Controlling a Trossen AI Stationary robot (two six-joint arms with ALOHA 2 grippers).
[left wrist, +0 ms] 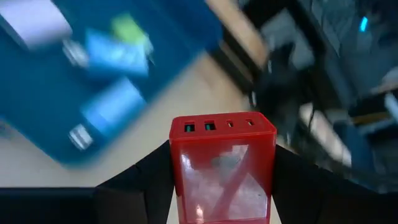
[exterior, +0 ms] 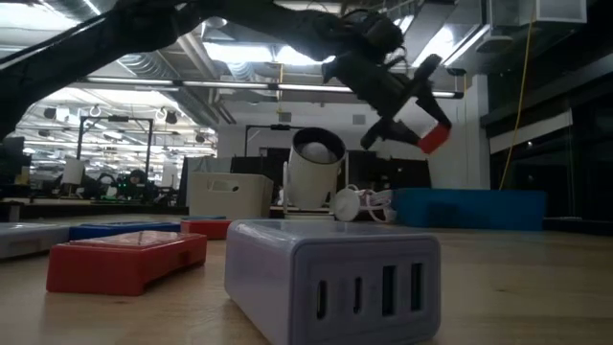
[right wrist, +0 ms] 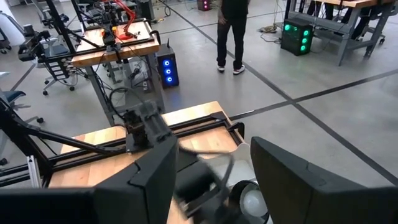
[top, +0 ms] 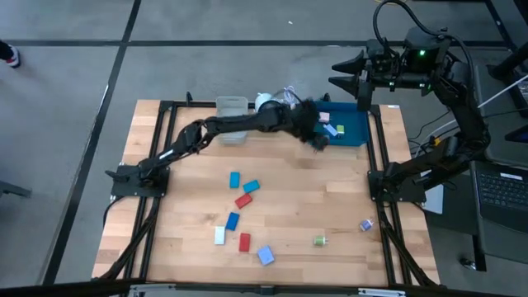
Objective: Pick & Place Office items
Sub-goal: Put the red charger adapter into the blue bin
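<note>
My left gripper point(top: 318, 139) reaches out to the near left edge of the blue tray point(top: 353, 134) and is shut on a red rectangular block with ports point(left wrist: 222, 162). In the low view the block point(exterior: 431, 136) hangs in the air. The tray point(left wrist: 37, 93) holds light-blue, green and white pieces. Several pieces lie flat mid-table: blue point(top: 235, 179), red point(top: 243, 200), white point(top: 219, 236), light-blue point(top: 265, 255), green point(top: 320, 240), purple point(top: 366, 224). My right gripper point(top: 351, 73) waits open, raised beyond the table's far right corner. My left gripper pinches the red block by its two long sides point(left wrist: 180, 180), one finger on each. The port end point(left wrist: 222, 124) sticks out past the fingertips. In the low view the fingers point(exterior: 402, 101) slant down toward the tray. The block is lifted clear of the table.
A grey bin point(top: 233, 106) and a white round object with a cord point(top: 266, 102) stand at the far edge, left of the tray. A black frame point(top: 375, 165) runs along the table's sides. A grey multi-port block point(exterior: 330, 278) sits right before the low camera.
</note>
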